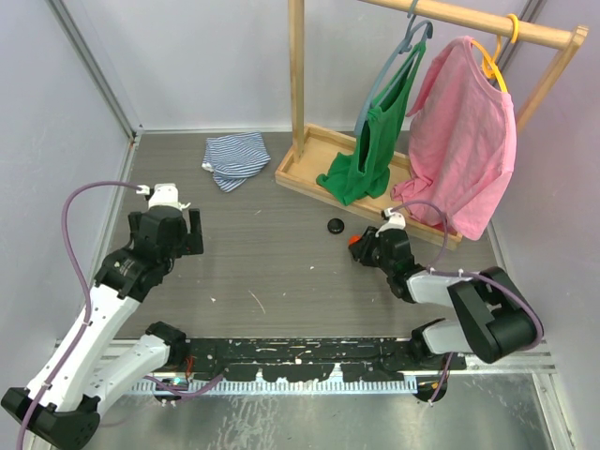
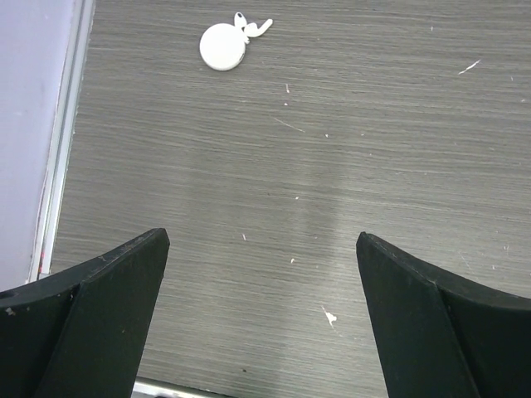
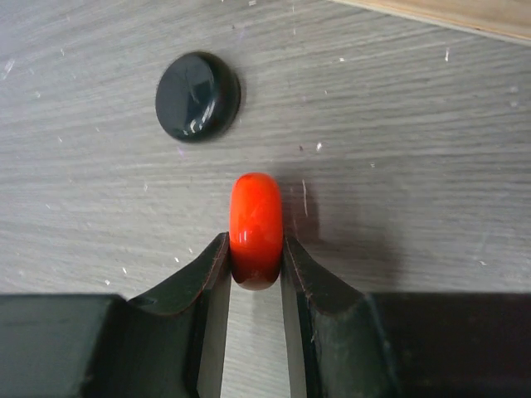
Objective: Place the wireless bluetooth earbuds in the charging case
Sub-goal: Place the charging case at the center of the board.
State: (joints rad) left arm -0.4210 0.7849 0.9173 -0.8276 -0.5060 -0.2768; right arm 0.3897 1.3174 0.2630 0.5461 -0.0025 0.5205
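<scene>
My right gripper point(image 3: 255, 245) is shut on a round orange case point(image 3: 255, 224), held on its edge just above the table; it also shows in the top view point(image 1: 355, 240). A round black case point(image 3: 197, 96) lies flat just beyond it to the left, also seen from the top point(image 1: 335, 225). My left gripper point(image 2: 261, 240) is open and empty over bare table at the left point(image 1: 169, 225). Far ahead of it lies a round white case point(image 2: 222, 46) with small white earbuds point(image 2: 253, 27) touching its upper right edge. No orange or black buds show.
A wooden clothes rack base point(image 1: 309, 169) stands behind the right gripper, with a green top point(image 1: 375, 141) and a pink shirt point(image 1: 464, 131) hanging from it. A striped cloth point(image 1: 234, 157) lies at the back. A wall and metal rail point(image 2: 62, 124) run along the left.
</scene>
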